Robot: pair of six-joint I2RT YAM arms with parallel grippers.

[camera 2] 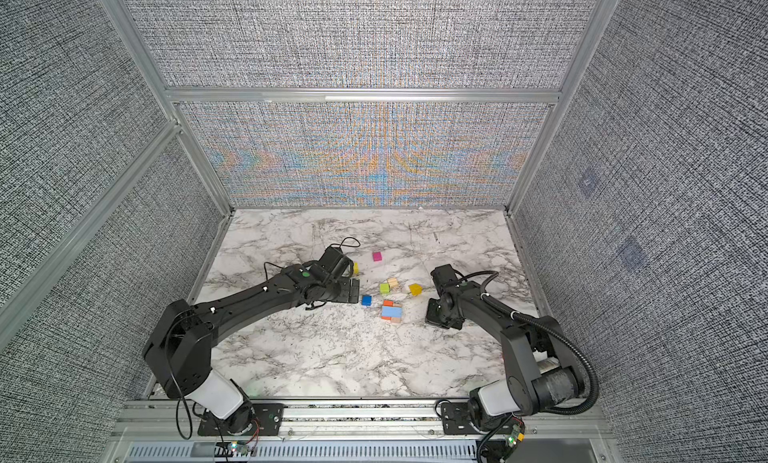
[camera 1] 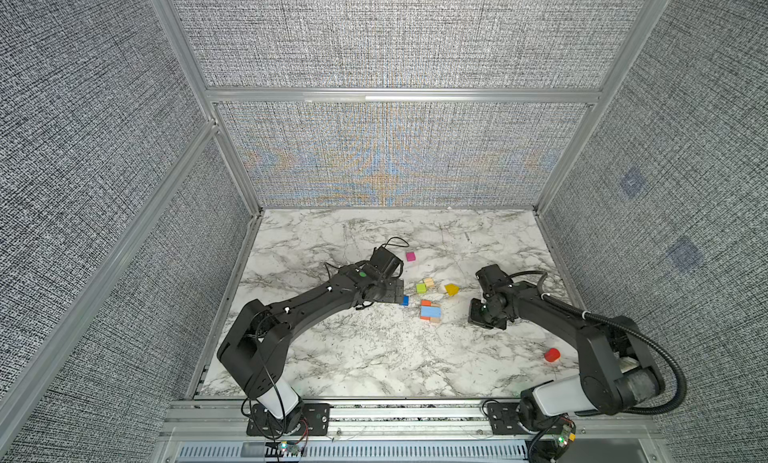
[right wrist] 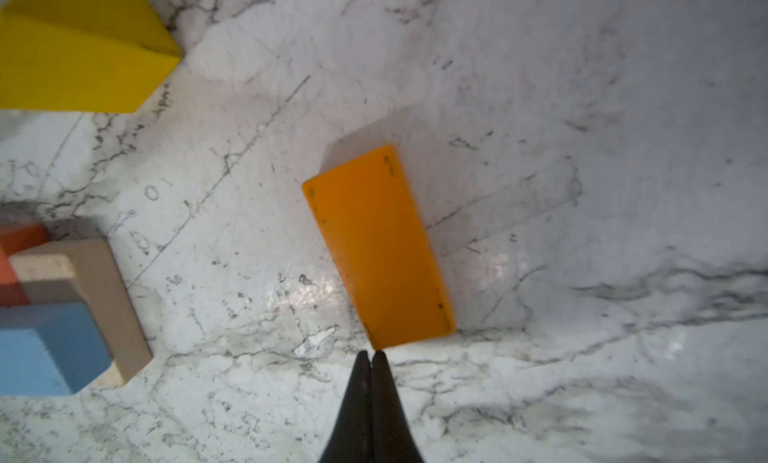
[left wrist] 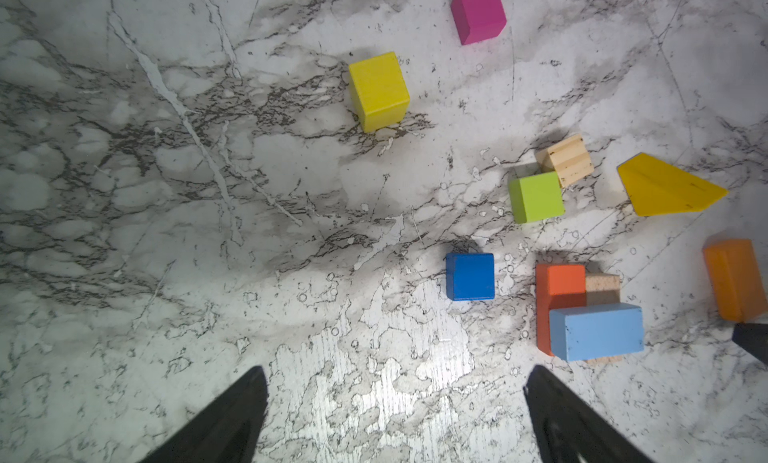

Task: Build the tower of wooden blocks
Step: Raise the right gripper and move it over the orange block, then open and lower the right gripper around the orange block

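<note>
Just below mid-frame in both top views stands the low tower (camera 1: 430, 312) of wooden bricks. Your left gripper (left wrist: 397, 369), spread wide and empty, is high above the table, with the small blue wooden cube (left wrist: 470, 276) ahead of its fingers and right of centre; your right gripper (right wrist: 371, 355) is pinched closed, empty.

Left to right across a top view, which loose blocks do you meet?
Yellow cube, blue cube, magenta cube, green cube, tan cube, yellow wedge. The stacked bricks overlap several, so left out.

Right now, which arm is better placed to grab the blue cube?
Left. The left gripper is open, the blue cube just ahead of its jaws. The right gripper is shut, tips at the orange brick, beyond the stack.
</note>
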